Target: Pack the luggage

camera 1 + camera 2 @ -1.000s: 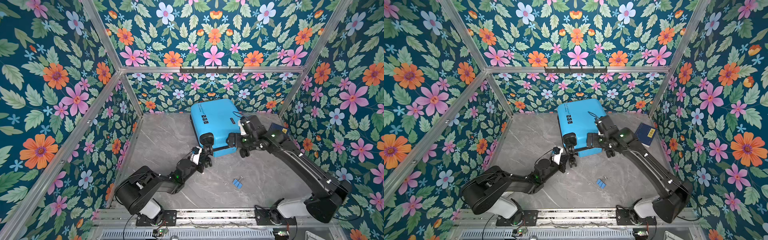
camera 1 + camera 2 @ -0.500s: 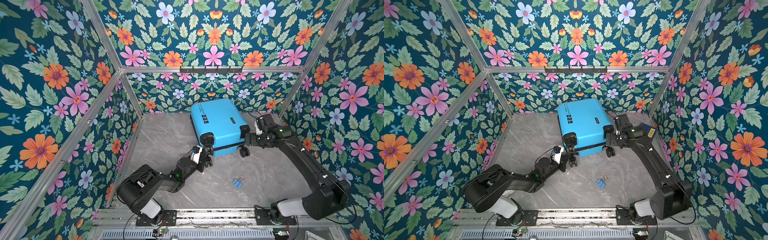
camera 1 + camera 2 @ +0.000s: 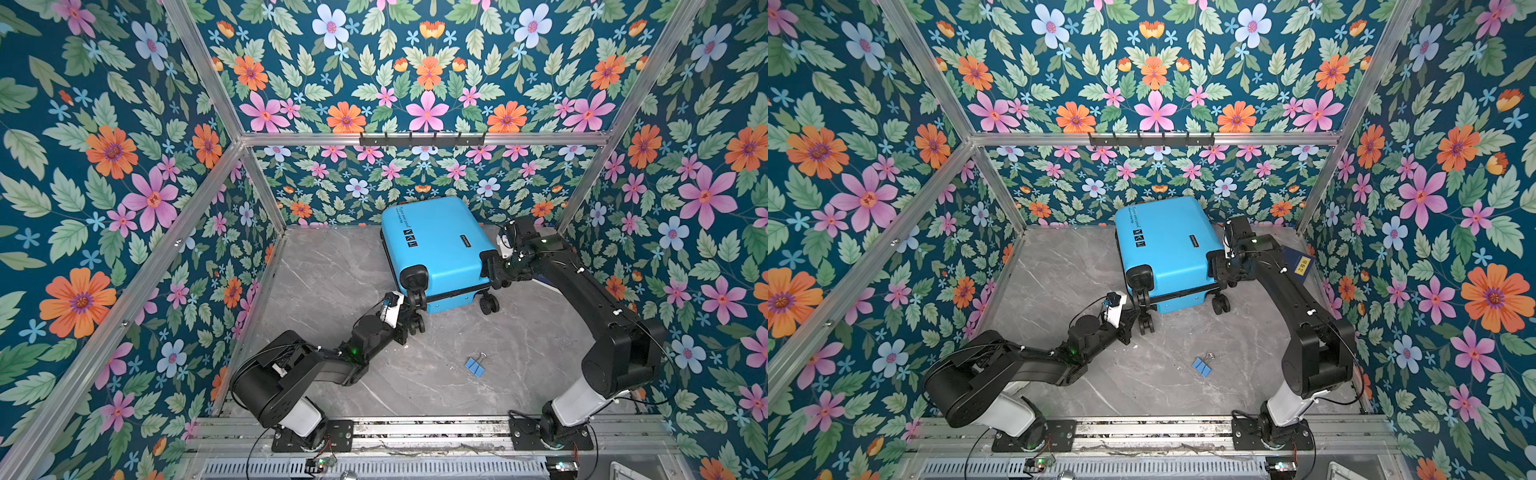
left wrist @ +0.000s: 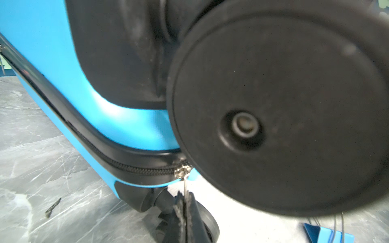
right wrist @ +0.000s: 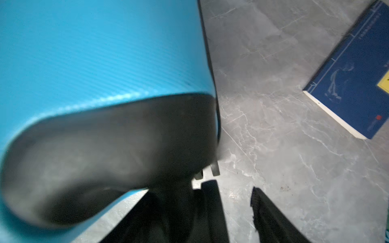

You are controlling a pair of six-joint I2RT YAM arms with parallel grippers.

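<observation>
The sky-blue luggage point(image 3: 440, 249) point(image 3: 1167, 249) lies flat at the back of the floor, lid down, its black wheels facing the front. My left gripper point(image 3: 409, 326) point(image 3: 1138, 320) sits at its front left corner, under a wheel point(image 4: 284, 109). In the left wrist view this gripper point(image 4: 185, 202) is shut on the thin metal zipper pull point(image 4: 185, 187) hanging from the slider point(image 4: 182, 170). My right gripper point(image 3: 496, 274) point(image 3: 1223, 274) is at the front right corner. In the right wrist view it point(image 5: 233, 195) stands open with its fingers either side of the black corner wheel.
A dark-blue book point(image 3: 1298, 262) point(image 5: 353, 84) lies on the floor right of the luggage, partly under my right arm. A blue binder clip point(image 3: 475, 365) point(image 3: 1201, 365) lies on the grey marble floor point(image 3: 332, 270) in front. Flowered walls close in three sides.
My right gripper has swung from the luggage's front edge to its right corner, and its jaws have narrowed. The left gripper and the luggage have stayed put.
</observation>
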